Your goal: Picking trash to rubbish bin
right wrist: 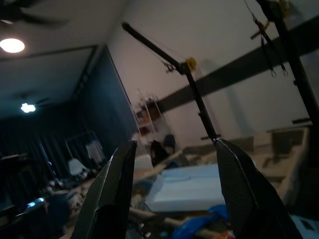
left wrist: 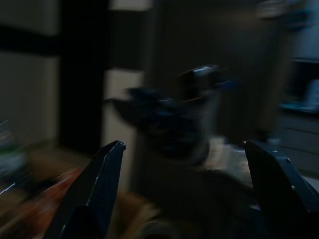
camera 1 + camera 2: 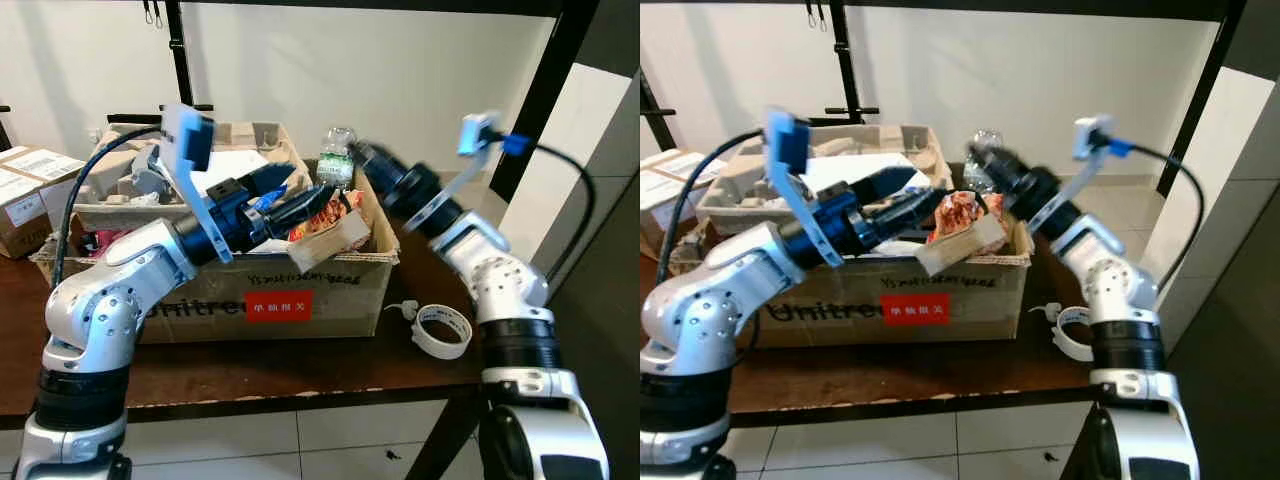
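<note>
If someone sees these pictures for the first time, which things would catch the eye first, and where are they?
Most striking is the cardboard box full of trash on the dark table, with both silver arms reaching over it. The left gripper and the right gripper hover open above the box's right end, near a plastic bottle. A tape roll lies right of the box.
</note>
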### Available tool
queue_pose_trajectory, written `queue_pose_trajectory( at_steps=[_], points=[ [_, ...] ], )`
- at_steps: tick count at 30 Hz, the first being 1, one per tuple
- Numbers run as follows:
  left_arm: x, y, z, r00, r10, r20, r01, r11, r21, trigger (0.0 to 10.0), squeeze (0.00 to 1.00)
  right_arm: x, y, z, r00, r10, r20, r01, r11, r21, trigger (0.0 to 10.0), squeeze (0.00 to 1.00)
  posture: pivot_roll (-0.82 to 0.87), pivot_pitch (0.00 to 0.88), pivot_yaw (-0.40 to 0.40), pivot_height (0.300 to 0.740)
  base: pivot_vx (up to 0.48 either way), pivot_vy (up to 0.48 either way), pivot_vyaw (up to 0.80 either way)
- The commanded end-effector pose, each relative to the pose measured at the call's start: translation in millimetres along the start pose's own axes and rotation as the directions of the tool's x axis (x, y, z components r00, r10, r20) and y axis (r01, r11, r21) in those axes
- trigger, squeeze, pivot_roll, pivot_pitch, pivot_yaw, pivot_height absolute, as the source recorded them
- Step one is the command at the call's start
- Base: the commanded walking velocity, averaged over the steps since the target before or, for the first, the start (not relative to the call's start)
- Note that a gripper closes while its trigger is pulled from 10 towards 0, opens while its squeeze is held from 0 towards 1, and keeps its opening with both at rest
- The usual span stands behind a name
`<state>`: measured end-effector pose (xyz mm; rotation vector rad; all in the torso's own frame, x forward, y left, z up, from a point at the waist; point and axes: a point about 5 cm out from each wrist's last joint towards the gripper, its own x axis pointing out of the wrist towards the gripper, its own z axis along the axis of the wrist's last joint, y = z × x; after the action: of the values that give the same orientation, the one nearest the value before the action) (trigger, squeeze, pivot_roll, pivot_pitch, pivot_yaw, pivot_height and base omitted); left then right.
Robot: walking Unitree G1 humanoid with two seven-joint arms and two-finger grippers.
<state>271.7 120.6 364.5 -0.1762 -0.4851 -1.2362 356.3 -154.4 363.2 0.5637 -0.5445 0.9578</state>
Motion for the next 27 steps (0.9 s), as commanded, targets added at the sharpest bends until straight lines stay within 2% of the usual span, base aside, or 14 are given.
queue_pose_trajectory(
  at_steps=[1, 3, 4, 7, 8, 10, 12, 15, 16, 17, 20, 22, 23, 27],
  points=[
    [0.2, -12.5, 1, 0.995, -0.097, -0.017, 0.097, 0.995, -0.006, 10.0, 0.00, -2.0, 6.2, 0, 0.998, 0.065, -0.016, -0.065, 0.998, 0.012, 10.0, 0.00, -0.08, 0.145, -0.015, 0.740, 0.000, 0.000, 0.00],
    [-5.0, -24.8, -9, 0.977, -0.184, -0.105, 0.183, 0.983, -0.016, 10.0, 0.00, -15.6, 17.9, -14, 0.967, 0.181, -0.182, -0.189, 0.982, -0.029, 10.0, 0.00, -0.08, 0.144, -0.015, 0.740, 0.000, 0.000, 0.00],
    [-5.0, -24.8, -9, 0.977, -0.184, -0.105, 0.183, 0.983, -0.016, 10.0, 0.00, -15.6, 17.9, -14, 0.967, 0.181, -0.182, -0.189, 0.982, -0.029, 10.0, 0.00, -0.08, 0.144, -0.015, 0.740, 0.000, 0.000, 0.00],
    [-13.0, -35.0, -23, 0.942, -0.261, -0.210, 0.253, 0.965, -0.066, 10.0, 0.00, -44.5, 29.6, -38, 0.884, 0.268, -0.382, -0.286, 0.958, 0.010, 10.0, 0.00, -0.08, 0.145, -0.017, 0.740, 0.000, 0.000, 0.00],
    [-13.0, -35.0, -23, 0.942, -0.261, -0.210, 0.253, 0.965, -0.066, 10.0, 0.00, -44.5, 29.6, -38, 0.884, 0.268, -0.382, -0.286, 0.958, 0.010, 10.0, 0.00, -0.08, 0.145, -0.017, 0.740, 0.000, 0.000, 0.00],
    [-19.4, -42.4, -33, 0.905, -0.319, -0.281, 0.297, 0.947, -0.120, 10.0, 0.00, -61.4, 38.4, -46, 0.850, 0.315, -0.421, -0.314, 0.946, 0.074, 10.0, 0.00, -0.08, 0.145, -0.017, 0.740, 0.000, 0.000, 0.00],
    [-20.8, -44.0, -35, 0.896, -0.330, -0.296, 0.305, 0.943, -0.130, 10.0, 0.00, -64.2, 40.4, -47, 0.845, 0.325, -0.425, -0.319, 0.944, 0.087, 10.0, 0.00, -0.08, 0.145, -0.017, 0.740, 0.000, 0.000, 0.00],
    [-38.9, -55.9, -70, 0.791, -0.389, -0.472, 0.308, 0.920, -0.243, 10.0, 0.00, -90.5, 44.3, -62, 0.771, 0.331, -0.544, -0.319, 0.940, 0.119, 10.0, 0.00, -0.08, 0.142, -0.008, 0.740, 0.000, 0.000, 0.00],
    [-38.9, -55.9, -70, 0.791, -0.389, -0.472, 0.308, 0.920, -0.243, 10.0, 0.00, -90.5, 44.3, -62, 0.771, 0.331, -0.544, -0.319, 0.940, 0.119, 10.0, 0.00, -0.08, 0.142, -0.008, 0.740, 0.000, 0.000, 0.00],
    [-46.4, -58.8, -82, 0.751, -0.393, -0.531, 0.291, 0.918, -0.268, 10.0, 0.00, -100.4, 44.9, -69, 0.733, 0.319, -0.600, -0.308, 0.943, 0.125, 10.0, 0.00, -0.09, 0.142, -0.007, 0.740, 0.000, 0.000, 0.00],
    [-66.7, -55.5, -124, 0.662, -0.311, -0.682, 0.195, 0.950, -0.244, 10.0, 0.00, -125.5, 47.7, -98, 0.608, 0.273, -0.745, -0.266, 0.955, 0.133, 10.0, 0.00, -0.09, 0.138, -0.007, 0.740, 0.000, 0.000, 0.00],
    [-80.0, -54.8, -149, 0.609, -0.276, -0.743, 0.143, 0.960, -0.239, 10.0, 0.00, -143.2, 48.6, -119, 0.518, 0.247, -0.819, -0.242, 0.961, 0.136, 10.0, 0.00, -0.09, 0.134, -0.005, 0.740, 0.000, 0.000, 0.00],
    [-86.1, -54.8, -160, 0.591, -0.259, -0.764, 0.119, 0.965, -0.235, 10.0, 0.00, -152.1, 47.2, -129, 0.476, 0.224, -0.851, -0.223, 0.966, 0.130, 10.0, 0.00, -0.09, 0.134, -0.005, 0.740, 0.000, 0.000, 0.00],
    [-107.4, -49.3, -198, 0.574, -0.110, -0.812, -0.067, 0.981, -0.180, 10.0, 0.00, -197.6, 42.5, -172, 0.240, 0.095, -0.966, -0.154, 0.986, 0.059, 10.0, 0.00, -0.09, 0.126, -0.005, 0.740, 0.000, 0.000, 0.00]
  ],
)
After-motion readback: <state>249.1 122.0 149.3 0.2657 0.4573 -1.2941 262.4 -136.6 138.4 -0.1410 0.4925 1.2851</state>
